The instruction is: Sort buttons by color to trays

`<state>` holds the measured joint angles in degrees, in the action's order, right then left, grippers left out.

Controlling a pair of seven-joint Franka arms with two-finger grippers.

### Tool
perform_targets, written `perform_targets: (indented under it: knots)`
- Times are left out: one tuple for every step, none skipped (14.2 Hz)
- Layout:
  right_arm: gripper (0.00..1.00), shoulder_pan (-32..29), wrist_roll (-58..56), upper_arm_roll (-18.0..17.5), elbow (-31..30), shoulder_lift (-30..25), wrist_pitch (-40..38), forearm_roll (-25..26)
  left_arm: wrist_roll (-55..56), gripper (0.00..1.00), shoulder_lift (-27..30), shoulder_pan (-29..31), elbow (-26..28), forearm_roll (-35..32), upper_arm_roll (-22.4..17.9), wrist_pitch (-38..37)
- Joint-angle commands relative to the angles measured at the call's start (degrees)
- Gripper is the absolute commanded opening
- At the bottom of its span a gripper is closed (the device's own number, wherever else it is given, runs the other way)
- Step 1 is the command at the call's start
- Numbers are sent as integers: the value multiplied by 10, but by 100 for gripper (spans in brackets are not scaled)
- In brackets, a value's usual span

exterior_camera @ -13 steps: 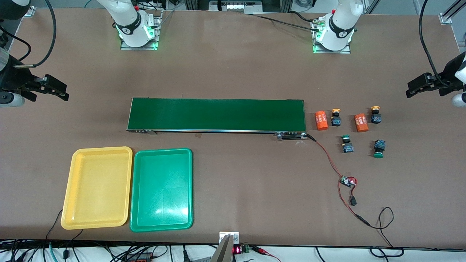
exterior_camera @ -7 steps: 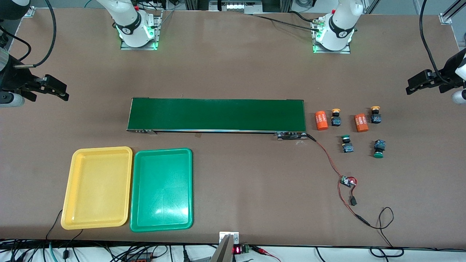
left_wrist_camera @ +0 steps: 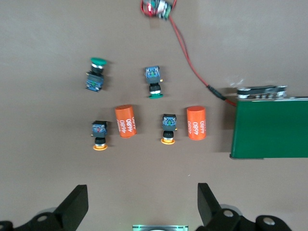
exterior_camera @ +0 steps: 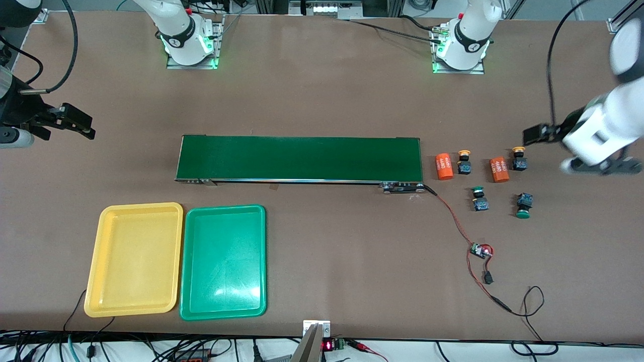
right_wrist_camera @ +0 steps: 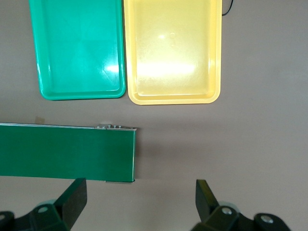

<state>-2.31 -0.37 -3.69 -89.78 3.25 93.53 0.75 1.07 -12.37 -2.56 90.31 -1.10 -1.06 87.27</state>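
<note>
Nearest the front camera, the yellow tray point(exterior_camera: 134, 259) and green tray point(exterior_camera: 223, 262) lie side by side on the counter point(exterior_camera: 322, 100), both bare, toward the right arm's end. Farther off, toward the left arm's end, sit two green-capped buttons point(exterior_camera: 479, 198), then two yellow-capped buttons point(exterior_camera: 464, 162), each beside an orange cylinder point(exterior_camera: 444, 166) printed "4680". The print is clearest in the left wrist view, repeated along each cylinder. A small circuit board point(exterior_camera: 481, 250) on red wire lies nearer than the buttons. The conveyor belt point(exterior_camera: 299, 159) spans the middle. The left hand point(exterior_camera: 534, 134) hangs over the counter just beside the farthest buttons, fingers wide, holding nothing. The right hand point(exterior_camera: 75, 122) waits, wide and unladen; its wrist view shows both trays from above.
</note>
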Motion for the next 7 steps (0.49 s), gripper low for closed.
perform_targets:
  knots:
    - [100,-6,-5,-3,-4,-5,-2,-7,-4,100,-77,11,-2,8,8,47]
    - [100,-6,-5,-3,-4,-5,-1,-7,-6,100,-82,12,22,10,8,92]
    - [100,-6,-5,-3,-4,-5,-1,-7,-6,100,-82,15,46,10,8,131]
    - [100,-6,-5,-3,-4,-5,-1,-7,-3,100,-85,15,67,11,9,154]
    - [100,-9,-5,-3,-4,-5,-1,-7,2,100,-93,14,80,12,10,172]
    - [100,-10,-5,-3,-4,-5,-1,-7,3,100,-99,13,89,16,16,185]
    - [100,-10,-5,-3,-4,-5,-1,-7,4,100,-104,14,102,32,21,195]
